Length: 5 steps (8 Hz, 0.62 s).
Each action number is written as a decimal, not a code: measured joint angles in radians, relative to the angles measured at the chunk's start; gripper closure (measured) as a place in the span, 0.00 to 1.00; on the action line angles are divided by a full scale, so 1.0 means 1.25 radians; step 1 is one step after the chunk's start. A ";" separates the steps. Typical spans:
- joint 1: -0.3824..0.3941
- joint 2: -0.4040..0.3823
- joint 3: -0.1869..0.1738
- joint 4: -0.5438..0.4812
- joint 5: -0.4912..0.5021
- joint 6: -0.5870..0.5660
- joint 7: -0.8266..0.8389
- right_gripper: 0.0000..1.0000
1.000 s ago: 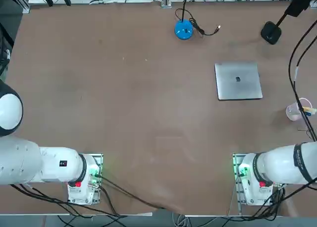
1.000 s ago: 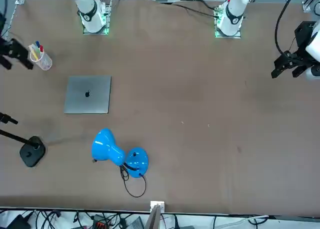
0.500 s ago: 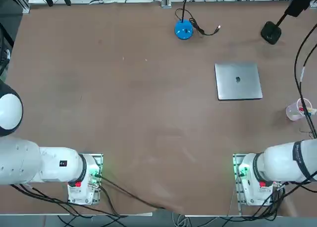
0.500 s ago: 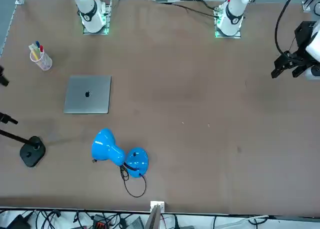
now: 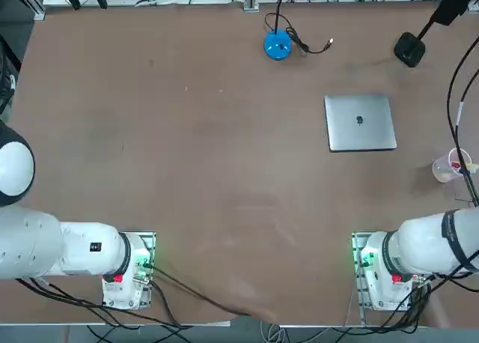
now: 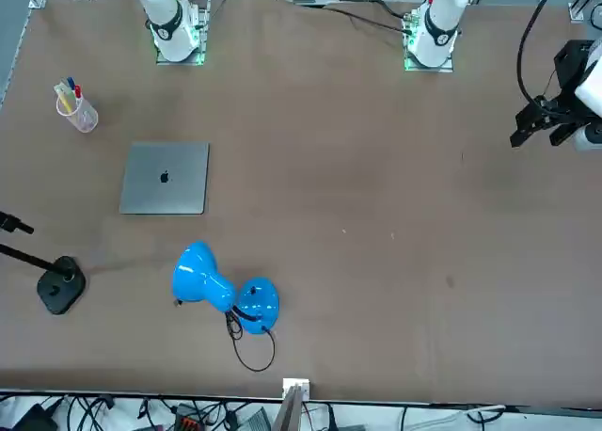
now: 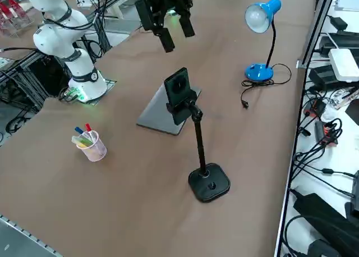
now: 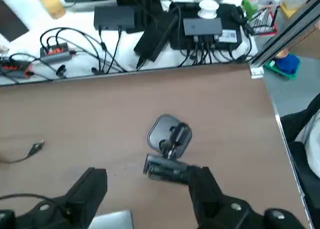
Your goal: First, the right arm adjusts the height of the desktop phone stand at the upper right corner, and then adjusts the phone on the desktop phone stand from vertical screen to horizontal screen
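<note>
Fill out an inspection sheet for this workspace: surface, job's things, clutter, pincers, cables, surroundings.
Surface: brown table, flat, bare across its middle.
Job's things: desktop phone stand upright near the table's corner, phone clamped upright at its top; nothing touches them.
Clutter: silver laptop closed; blue desk lamp with a loose cord; clear cup of pens.
Pincers: right pincer open, empty, in the air above the stand, apart from it.
Cables: black cables trail from the right arm.
Surroundings: power strips, adapters and wiring on the white ledge beyond the table edge.
</note>
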 joint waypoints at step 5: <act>-0.031 0.115 0.000 0.072 0.008 0.059 0.002 0.00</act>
